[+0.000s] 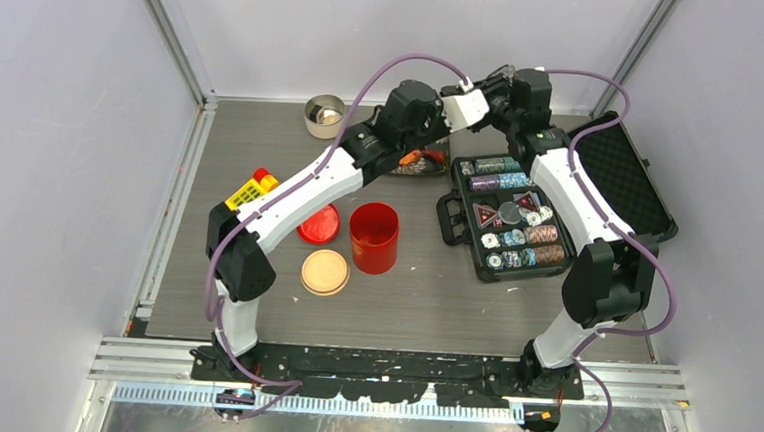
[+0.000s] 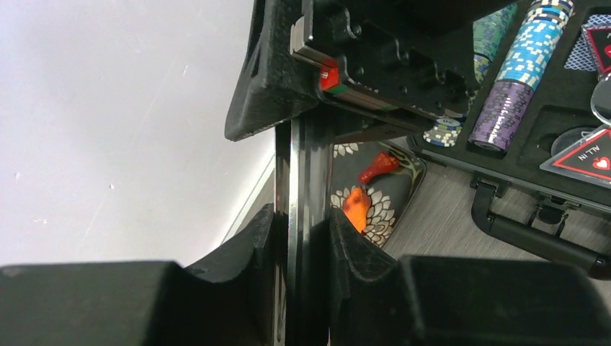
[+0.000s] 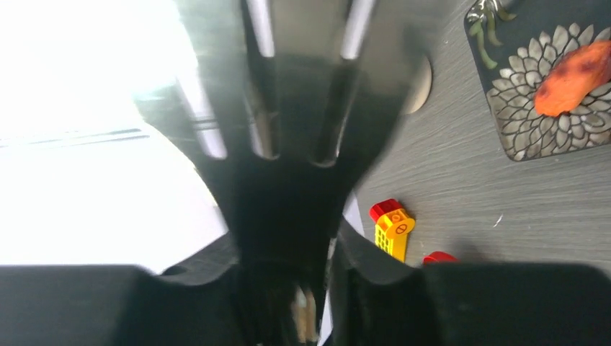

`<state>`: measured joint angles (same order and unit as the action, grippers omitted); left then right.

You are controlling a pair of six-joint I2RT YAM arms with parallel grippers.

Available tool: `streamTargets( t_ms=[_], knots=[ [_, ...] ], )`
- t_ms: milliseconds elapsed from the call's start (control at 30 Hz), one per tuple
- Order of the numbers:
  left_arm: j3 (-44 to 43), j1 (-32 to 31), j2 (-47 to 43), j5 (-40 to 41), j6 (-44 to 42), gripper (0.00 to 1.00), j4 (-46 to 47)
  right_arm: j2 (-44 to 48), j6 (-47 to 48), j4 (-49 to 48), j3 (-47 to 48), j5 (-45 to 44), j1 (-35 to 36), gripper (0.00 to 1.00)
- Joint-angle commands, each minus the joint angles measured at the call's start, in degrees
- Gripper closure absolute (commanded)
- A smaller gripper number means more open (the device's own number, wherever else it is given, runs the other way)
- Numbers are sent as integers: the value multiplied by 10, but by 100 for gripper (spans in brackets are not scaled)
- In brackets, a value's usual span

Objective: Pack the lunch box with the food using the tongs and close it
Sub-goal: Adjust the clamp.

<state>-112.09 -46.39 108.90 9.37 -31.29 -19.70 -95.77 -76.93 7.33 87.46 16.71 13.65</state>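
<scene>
One orange and one red food piece (image 2: 357, 205) lie on a flowered plate (image 2: 376, 222), just right of the tongs (image 2: 292, 166). The tongs stand upright, clamped by the left gripper (image 2: 302, 220). The right gripper (image 3: 288, 252) sits at their upper end; whether it pinches them I cannot tell. A card (image 2: 585, 155) in the case (image 2: 555, 115) reads "ALL IN". The red canister (image 1: 374, 238) stands open, well apart from the tongs.
</scene>
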Motion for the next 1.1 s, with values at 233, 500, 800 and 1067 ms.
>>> streamTargets(
  t_ms=[233, 500, 800, 1067],
  knots=[
    [-87, 9, -24, -25, 96, 49, -94, 6, -19, -42, 20, -4, -8, 100],
    [-221, 66, 7, -151, 271, 30, -251, 16, -14, -79, -5, 7, -16, 100],
    [-255, 107, 27, -339, 378, 29, -321, 20, 8, -142, -15, 31, -16, 100],
    [-225, 114, 36, -423, 439, 31, -285, 24, 15, -169, -31, 52, -13, 100]
  ],
)
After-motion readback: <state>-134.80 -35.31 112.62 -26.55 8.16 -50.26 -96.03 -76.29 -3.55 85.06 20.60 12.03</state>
